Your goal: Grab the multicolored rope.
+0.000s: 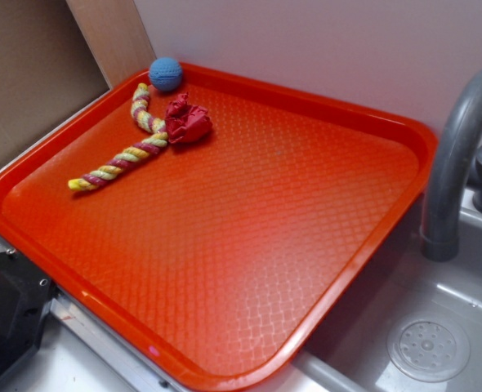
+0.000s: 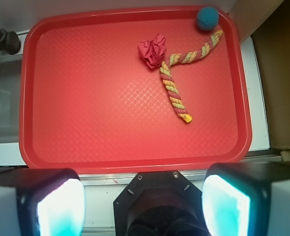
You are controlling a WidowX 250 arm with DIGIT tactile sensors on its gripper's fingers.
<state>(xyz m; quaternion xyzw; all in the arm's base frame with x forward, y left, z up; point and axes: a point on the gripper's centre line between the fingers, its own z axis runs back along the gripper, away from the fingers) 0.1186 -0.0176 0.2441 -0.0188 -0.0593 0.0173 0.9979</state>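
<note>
The multicolored rope (image 1: 127, 153) lies bent on the red tray (image 1: 249, 245) near its far left corner, striped yellow, pale green and maroon. In the wrist view the rope (image 2: 177, 96) lies at the upper right of the tray (image 2: 86, 108). My gripper (image 2: 144, 201) is open and empty, high above the tray's near edge, well away from the rope. Its two pads (image 2: 61, 209) glow pale cyan at the bottom of the wrist view. The gripper does not show in the exterior view.
A wrinkly red cloth wad (image 1: 188, 120) touches the rope's bend. A small blue ball (image 1: 166, 73) sits at the tray's far corner by the rope's end. A grey faucet (image 1: 457, 155) and sink with drain (image 1: 427, 349) lie to the right. A black robot base (image 1: 8, 314) stands at the near left.
</note>
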